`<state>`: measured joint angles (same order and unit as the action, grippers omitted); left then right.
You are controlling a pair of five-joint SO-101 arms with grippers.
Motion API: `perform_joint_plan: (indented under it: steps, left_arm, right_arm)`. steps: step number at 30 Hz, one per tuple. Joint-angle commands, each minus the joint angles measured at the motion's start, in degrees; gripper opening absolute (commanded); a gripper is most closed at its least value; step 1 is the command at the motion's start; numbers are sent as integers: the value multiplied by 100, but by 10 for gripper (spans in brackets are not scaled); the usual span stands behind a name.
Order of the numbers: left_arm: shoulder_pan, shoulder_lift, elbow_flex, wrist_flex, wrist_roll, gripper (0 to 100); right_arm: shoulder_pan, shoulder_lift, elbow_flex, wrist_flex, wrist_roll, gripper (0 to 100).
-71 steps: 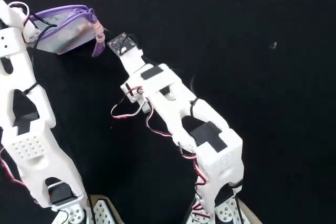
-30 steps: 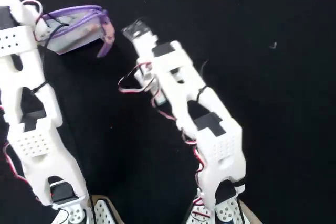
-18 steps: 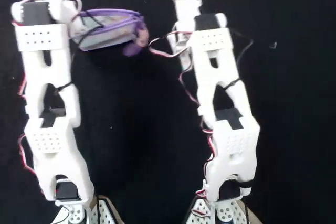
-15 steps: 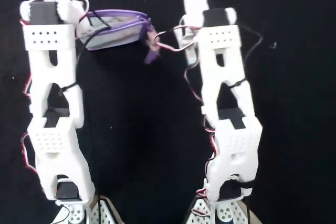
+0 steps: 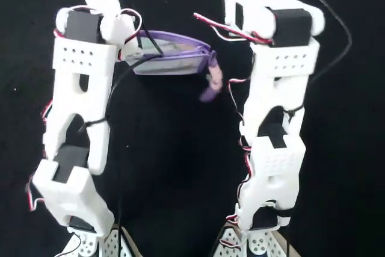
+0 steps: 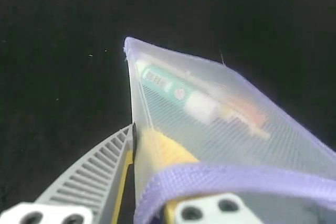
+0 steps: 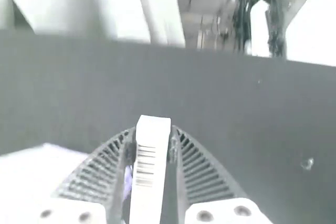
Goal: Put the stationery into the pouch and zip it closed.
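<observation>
Left arm [image 5: 81, 88] swung the pouch [image 5: 174, 59] toward the middle; right arm [image 5: 280, 88] drew back upright.

No word or number can be read anywhere. A green label [image 6: 161, 81] on an item inside the pouch [image 6: 252, 145] carries pale print, too blurred to make out. The white block [image 7: 149, 171] between the right fingers [image 7: 202, 174] bears barcode-like dark lines, with no legible digits.

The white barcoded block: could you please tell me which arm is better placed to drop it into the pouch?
Right, probably: the right claw grips the white block, while the left claw is occupied holding the pouch.
</observation>
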<state>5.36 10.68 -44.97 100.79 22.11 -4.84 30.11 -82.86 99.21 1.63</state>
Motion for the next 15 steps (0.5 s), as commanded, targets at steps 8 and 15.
perform_joint_plan:
  steps: [8,15]
  left_arm:
    - [13,-651,664,-9,35,29]
    - [13,-659,945,-9,26,29]
  right_arm:
    - [-229,-75,-1112,202,-844,11]
    - [-659,-365,-1103,211,-905,11]
